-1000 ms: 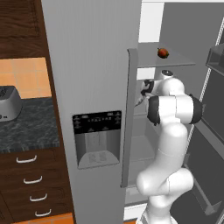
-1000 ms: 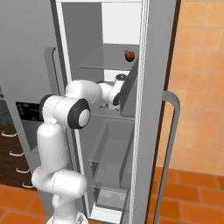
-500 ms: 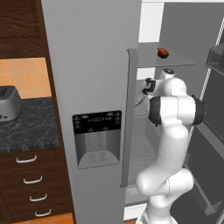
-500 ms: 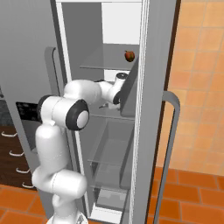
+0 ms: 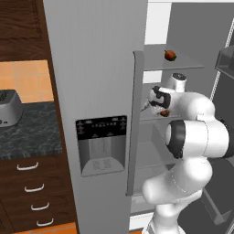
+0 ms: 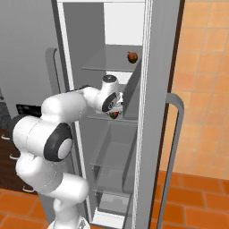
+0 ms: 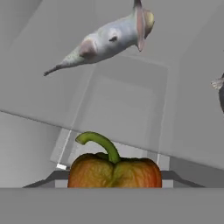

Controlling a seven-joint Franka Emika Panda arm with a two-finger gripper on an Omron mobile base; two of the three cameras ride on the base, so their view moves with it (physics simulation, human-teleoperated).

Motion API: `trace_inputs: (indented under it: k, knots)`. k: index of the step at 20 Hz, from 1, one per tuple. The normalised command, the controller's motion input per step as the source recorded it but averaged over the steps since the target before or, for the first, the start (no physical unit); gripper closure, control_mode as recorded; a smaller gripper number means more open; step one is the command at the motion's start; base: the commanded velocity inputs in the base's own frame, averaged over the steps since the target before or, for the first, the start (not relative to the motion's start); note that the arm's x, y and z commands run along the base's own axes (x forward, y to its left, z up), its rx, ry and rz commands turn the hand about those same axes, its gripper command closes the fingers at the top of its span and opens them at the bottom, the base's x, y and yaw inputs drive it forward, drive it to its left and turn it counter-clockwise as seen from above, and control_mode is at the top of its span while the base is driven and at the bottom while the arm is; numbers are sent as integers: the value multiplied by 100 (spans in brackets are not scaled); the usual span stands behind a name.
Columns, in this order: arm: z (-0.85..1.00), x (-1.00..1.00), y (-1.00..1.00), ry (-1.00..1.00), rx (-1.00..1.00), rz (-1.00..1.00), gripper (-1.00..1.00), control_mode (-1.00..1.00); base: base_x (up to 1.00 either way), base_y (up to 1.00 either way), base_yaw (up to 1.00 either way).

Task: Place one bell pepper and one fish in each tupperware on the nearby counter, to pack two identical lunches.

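Glossy orange-red bell pepper (image 7: 114, 172) — wrinkled skin; pale matt fish (image 7: 105, 41); shelf (image 7: 122, 109) of clear glass — faintly reflective.

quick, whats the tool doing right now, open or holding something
Tool: closed on the red-orange bell pepper with the green stem, inside the open fridge at the front edge of the middle glass shelf.

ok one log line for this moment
place: open fridge | tool: closed on bell pepper at middle shelf | fish: lying beyond it | second pepper: upper shelf
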Motion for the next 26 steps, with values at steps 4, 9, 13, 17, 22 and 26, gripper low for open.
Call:
trace_inputs:
  k: [4,9,13,17,22,26]
  knots:
    - [37,-94,96,-8,0,-36,100,-100,0,0,0]
    - [87,-93,12,3,0,-12,100,-100,0,0,0]
    - [90,-100,2,11,0,8,100,-100,0,0,0]
    - [16,-99,5,1,0,10,100,-100,0,0,0]
    - [0,-81,5,-3,0,4,100,-100,0,0,0]
    - [0,-33,8,0,0,4,100,100,-34,31,7]
